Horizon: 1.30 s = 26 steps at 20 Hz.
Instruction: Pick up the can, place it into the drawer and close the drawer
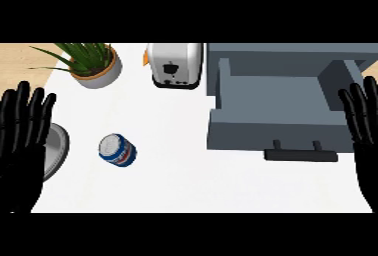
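Can [117, 150] standing upright, lid up, drawer [277, 107] open, both hands' fingers [23, 107] straight, empty

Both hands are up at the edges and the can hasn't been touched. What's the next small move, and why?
Probably bring the left hand down over the can to grasp it. The can stands free on the counter, nearer that hand than the right hand, and both hands are open and hold nothing. The drawer already stands open, so only the pick, the placing and the closing are pending.
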Each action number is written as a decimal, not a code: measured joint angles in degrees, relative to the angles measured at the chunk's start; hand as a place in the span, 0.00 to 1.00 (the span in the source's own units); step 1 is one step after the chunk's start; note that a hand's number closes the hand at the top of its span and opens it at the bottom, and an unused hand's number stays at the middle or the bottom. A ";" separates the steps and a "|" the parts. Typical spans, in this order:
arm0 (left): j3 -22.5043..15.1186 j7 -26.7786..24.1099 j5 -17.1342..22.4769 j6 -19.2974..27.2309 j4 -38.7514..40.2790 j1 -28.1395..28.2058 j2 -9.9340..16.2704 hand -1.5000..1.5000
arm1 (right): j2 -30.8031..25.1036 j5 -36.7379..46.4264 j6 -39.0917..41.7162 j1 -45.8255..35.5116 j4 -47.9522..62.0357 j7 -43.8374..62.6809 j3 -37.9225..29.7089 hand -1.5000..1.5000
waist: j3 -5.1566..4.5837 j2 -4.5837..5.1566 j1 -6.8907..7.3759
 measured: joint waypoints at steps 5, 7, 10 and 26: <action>-2.13 1.59 -6.04 5.44 -4.73 4.65 -2.37 0.00 | 1.60 -0.53 -0.42 0.08 1.01 -0.91 -0.27 0.00 | -0.55 -0.18 -0.91; -1.46 3.36 -7.17 9.28 -4.46 7.42 -3.14 0.00 | 2.00 -1.03 -1.40 1.32 1.18 0.92 -1.37 0.00 | -0.68 -0.16 -0.93; -0.98 9.45 -7.57 15.26 -3.98 10.89 -3.77 0.00 | 3.22 -0.24 -3.79 3.49 2.16 5.25 -1.63 0.00 | -0.72 -0.12 -0.93; -8.09 26.47 -17.09 26.90 -8.83 11.75 -4.25 0.00 | 3.75 -1.36 -3.47 6.72 2.33 9.17 -4.73 0.00 | -0.77 -0.21 -1.59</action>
